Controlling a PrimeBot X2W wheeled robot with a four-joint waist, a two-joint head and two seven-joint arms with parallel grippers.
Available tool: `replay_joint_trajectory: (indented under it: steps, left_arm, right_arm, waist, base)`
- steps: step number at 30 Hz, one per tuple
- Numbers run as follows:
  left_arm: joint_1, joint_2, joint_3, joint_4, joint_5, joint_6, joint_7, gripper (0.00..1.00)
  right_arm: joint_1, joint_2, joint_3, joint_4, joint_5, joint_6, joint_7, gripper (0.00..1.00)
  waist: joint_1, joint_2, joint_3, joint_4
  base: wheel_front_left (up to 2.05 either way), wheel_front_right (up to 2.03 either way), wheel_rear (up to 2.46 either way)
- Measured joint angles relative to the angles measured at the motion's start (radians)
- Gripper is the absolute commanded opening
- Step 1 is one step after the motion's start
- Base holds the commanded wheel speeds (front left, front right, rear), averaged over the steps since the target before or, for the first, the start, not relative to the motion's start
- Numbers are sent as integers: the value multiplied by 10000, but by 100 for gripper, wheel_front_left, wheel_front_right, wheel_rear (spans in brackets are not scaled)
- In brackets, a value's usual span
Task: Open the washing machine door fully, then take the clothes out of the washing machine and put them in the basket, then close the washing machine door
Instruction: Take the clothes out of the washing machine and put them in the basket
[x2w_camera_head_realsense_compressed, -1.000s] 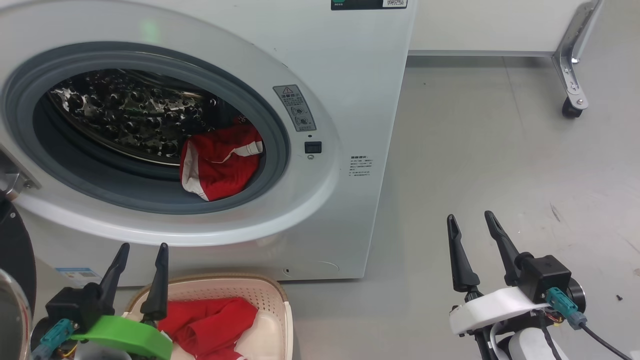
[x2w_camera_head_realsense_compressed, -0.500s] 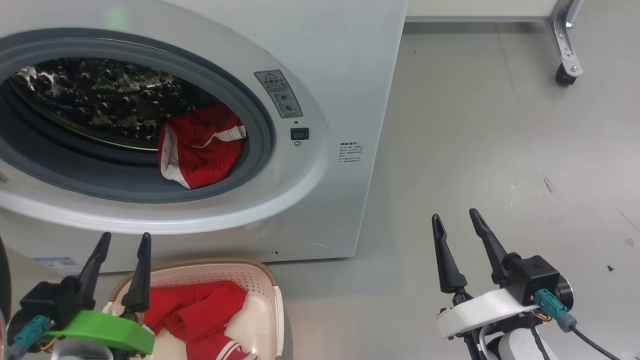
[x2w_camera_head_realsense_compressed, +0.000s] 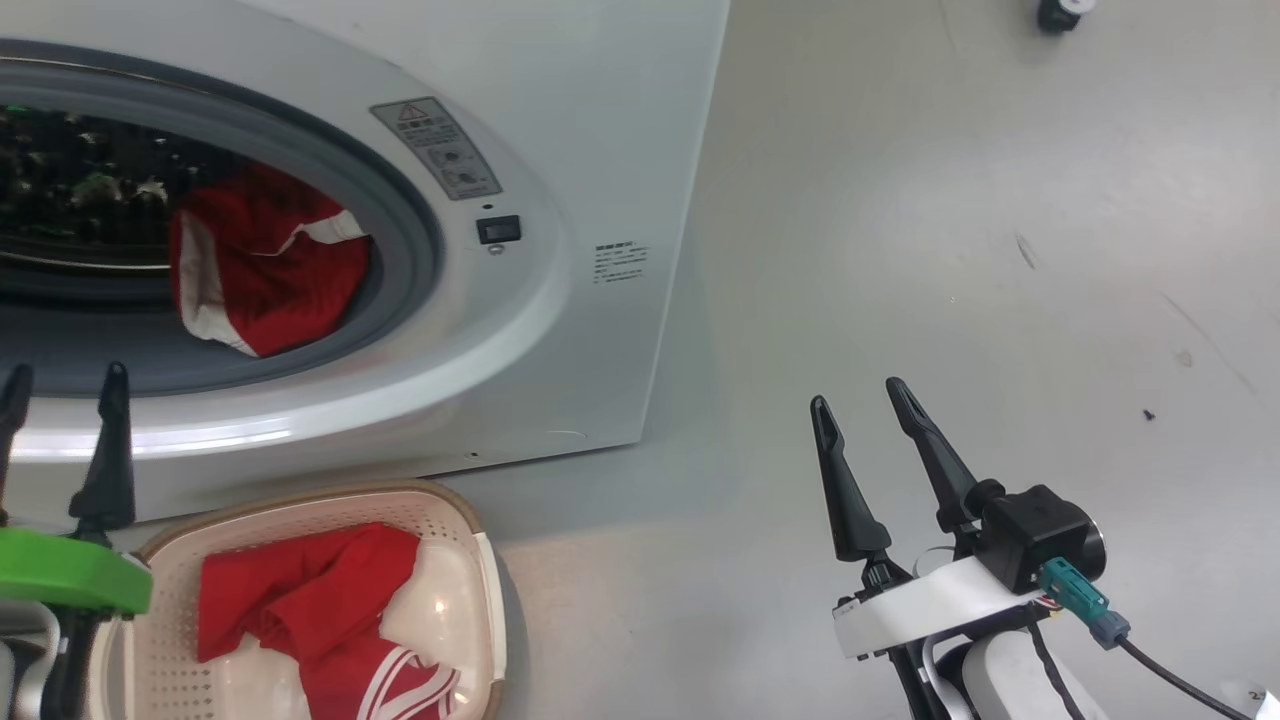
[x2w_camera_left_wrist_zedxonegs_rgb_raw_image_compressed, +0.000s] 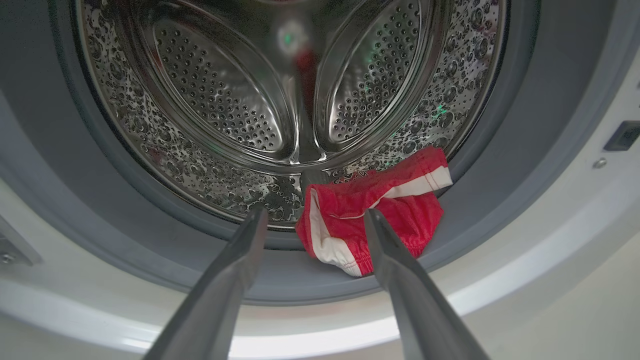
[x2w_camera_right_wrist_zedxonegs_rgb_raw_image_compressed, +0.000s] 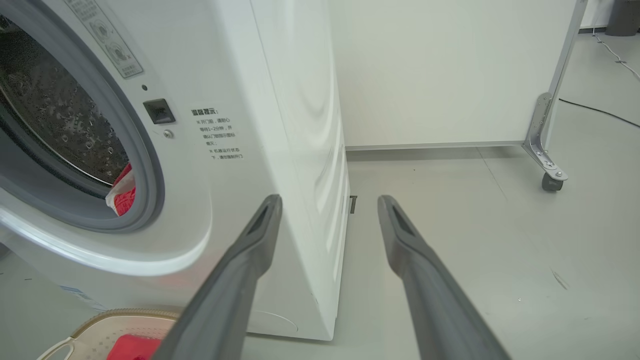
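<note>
Clothes (x2w_camera_left_wrist_zedxonegs_rgb_raw_image_compressed: 395, 220) draped over lip of drum (x2w_camera_left_wrist_zedxonegs_rgb_raw_image_compressed: 220, 100), left gripper (x2w_camera_left_wrist_zedxonegs_rgb_raw_image_compressed: 316, 214) and right gripper (x2w_camera_head_realsense_compressed: 856, 395) both spread, empty: shallow pinch risks fabric snagging grey seal (x2w_camera_left_wrist_zedxonegs_rgb_raw_image_compressed: 500, 190), dropping short of basket (x2w_camera_head_realsense_compressed: 330, 493).

Floor (x2w_camera_head_realsense_compressed: 900, 200): smooth pale grey with a faint sheen. White washing machine (x2w_camera_head_realsense_compressed: 600, 120) stands on it at left. Cream basket (x2w_camera_head_realsense_compressed: 445, 520) sits on the floor just in front of the machine's base; contact between them is unclear. Well to the right, a black caster (x2w_camera_right_wrist_zedxonegs_rgb_raw_image_compressed: 549, 182) under a metal bracket leg (x2w_camera_right_wrist_zedxonegs_rgb_raw_image_compressed: 540, 125). Thin dark cable (x2w_camera_right_wrist_zedxonegs_rgb_raw_image_compressed: 595, 111) trails beyond it. Short dark scuff (x2w_camera_head_realsense_compressed: 1025, 250) and a small black speck (x2w_camera_head_realsense_compressed: 1148, 414) on open floor.
</note>
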Motion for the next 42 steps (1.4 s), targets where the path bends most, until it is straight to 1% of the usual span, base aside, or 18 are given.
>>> replay_joint_trajectory:
  steps: [6, 12, 13, 19, 25, 26, 30, 34, 39, 42]
  left_arm:
    - [-739, 433, -50, 360, 2, -2, 702, 100]
    - [-1481, 654, -194, 993, -92, -2, 1592, 100]
    - [-1481, 654, -194, 993, -92, -2, 1592, 100]
    - [-2197, 780, -180, 1680, -242, 12, 2431, 100]
    - [-2946, 794, -10, 2433, -397, 506, 3181, 100]
    - [-3076, 794, -8, 2558, -399, 550, 3308, 100]
    - [-3606, 796, -25, 3039, -437, 840, 3992, 100]
    - [-4050, 880, -56, 3382, -433, 976, 4403, 100]
    - [-4446, 1093, -94, 3829, -347, 1248, 4878, 100]
    - [-4622, 1114, -259, 4113, -226, 1256, 5131, 100]
  right_arm:
    - [-204, 0, 318, -67, 274, -109, 0, 100]
    - [-315, 0, 554, -77, 395, -194, 0, 100]
    - [-315, 0, 554, -77, 395, -194, 0, 100]
    - [-317, 0, 719, -90, 405, -290, 0, 100]
    - [-317, 4, 832, -119, 405, -301, 0, 100]
    - [-317, 4, 848, -119, 405, -374, 0, 100]
    - [-317, 6, 959, -188, 407, -403, 0, 100]
    - [-322, 6, 1024, -257, 412, -462, 0, 100]
    - [-404, 12, 1122, -332, 481, -527, 0, 100]
    - [-470, 17, 1141, -337, 481, -552, 0, 100]
  waist:
    - [0, 0, 418, -753]
    - [0, 0, 683, -1474]
    - [0, 0, 683, -1474]
    - [0, 0, 831, -2066]
    - [0, 0, 923, -2504]
    - [0, 0, 935, -2558]
    - [0, 0, 1007, -2748]
    - [0, 0, 1129, -2819]
    - [0, 0, 1279, -2909]
    - [0, 0, 1332, -2951]
  base:
    - [0, 0, 0]
    - [0, 0, 0]
    - [0, 0, 0]
    - [0, 0, 0]
    - [0, 0, 0]
    - [0, 0, 0]
    - [0, 0, 0]
    - [0, 0, 0]
    - [0, 0, 0]
    - [0, 0, 0]
